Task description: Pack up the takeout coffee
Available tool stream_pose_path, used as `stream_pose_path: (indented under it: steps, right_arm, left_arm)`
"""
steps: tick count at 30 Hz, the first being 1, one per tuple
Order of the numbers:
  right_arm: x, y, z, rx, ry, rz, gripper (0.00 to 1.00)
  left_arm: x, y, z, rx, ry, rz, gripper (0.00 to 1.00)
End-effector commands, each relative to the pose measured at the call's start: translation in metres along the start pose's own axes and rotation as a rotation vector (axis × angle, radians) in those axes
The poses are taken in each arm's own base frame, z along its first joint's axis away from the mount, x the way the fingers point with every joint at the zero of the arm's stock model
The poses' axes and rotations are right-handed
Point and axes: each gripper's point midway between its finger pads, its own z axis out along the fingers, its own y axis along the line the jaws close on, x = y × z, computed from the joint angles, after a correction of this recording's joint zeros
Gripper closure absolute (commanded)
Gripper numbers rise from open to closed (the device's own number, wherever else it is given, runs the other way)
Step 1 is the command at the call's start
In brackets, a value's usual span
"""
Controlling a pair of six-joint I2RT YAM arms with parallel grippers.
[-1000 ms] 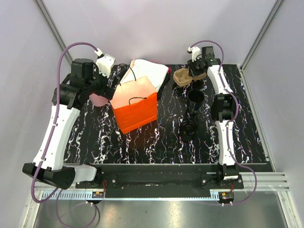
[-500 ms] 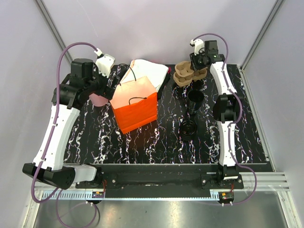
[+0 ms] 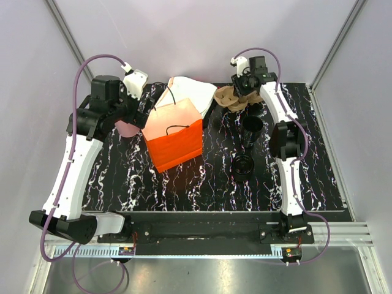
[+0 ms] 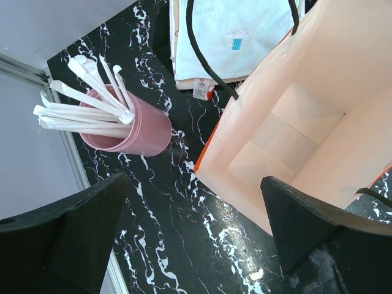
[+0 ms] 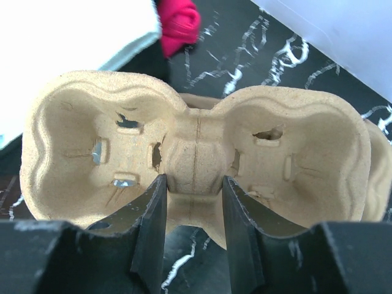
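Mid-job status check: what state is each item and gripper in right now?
Orange bag: upright, open, empty.
Cardboard tray: gripped at middle ridge, both hollows empty.
Far black cup: upright on table, unpacked.
Near black cup: upright on table, unpacked.
Pink cup: upright, holding stirrers.
Left gripper: open, holding nothing.
Right gripper: shut on cardboard tray.

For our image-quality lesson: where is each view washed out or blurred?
Top external: the orange paper bag glows at its mouth. Left wrist: the black fingers of the left hand are blurred. Right wrist: the brown cardboard tray is sharp.
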Motion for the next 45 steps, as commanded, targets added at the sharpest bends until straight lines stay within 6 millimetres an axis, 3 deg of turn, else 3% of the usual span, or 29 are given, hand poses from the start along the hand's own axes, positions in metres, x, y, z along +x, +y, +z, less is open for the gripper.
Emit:
stream_pose_path:
  steps: [1, 6, 11, 18, 23, 33, 38, 42, 45]
  right_arm:
    - [-0.027, -0.002, -0.015, 0.028, -0.065, -0.036, 0.58]
    - [-0.017, -0.001, -0.014, 0.031, -0.029, -0.045, 0.45]
    - [-0.007, 0.001, -0.008, 0.027, 0.020, -0.046, 0.38]
    - [-0.009, 0.009, -0.006, 0.023, 0.038, -0.068, 0.25]
    - [-0.014, 0.013, -0.001, 0.009, 0.018, -0.077, 0.23]
    - [-0.004, 0.012, 0.015, 0.007, 0.025, -0.075, 0.27]
    - [-0.002, 0.014, 0.017, -0.003, 0.028, -0.075, 0.36]
    - [-0.012, 0.014, 0.012, -0.002, 0.003, -0.066, 0.51]
    - [-0.021, 0.012, 0.004, 0.013, -0.017, -0.061, 0.52]
  left_arm:
    - [-0.010, 0.001, -0.012, 0.002, -0.053, -0.014, 0.01]
    - [-0.010, 0.000, -0.012, 0.004, -0.056, -0.013, 0.01]
    - [-0.011, 0.000, -0.012, 0.005, -0.059, -0.016, 0.01]
    - [-0.010, 0.000, -0.011, 0.005, -0.054, -0.017, 0.01]
    - [-0.009, 0.001, -0.012, 0.004, -0.054, -0.021, 0.01]
    - [-0.006, 0.002, -0.012, 0.001, -0.050, -0.025, 0.01]
    - [-0.005, 0.003, -0.009, -0.001, -0.045, -0.027, 0.01]
    - [-0.004, 0.003, -0.009, 0.000, -0.044, -0.028, 0.01]
    - [-0.004, 0.003, -0.010, 0.000, -0.047, -0.030, 0.01]
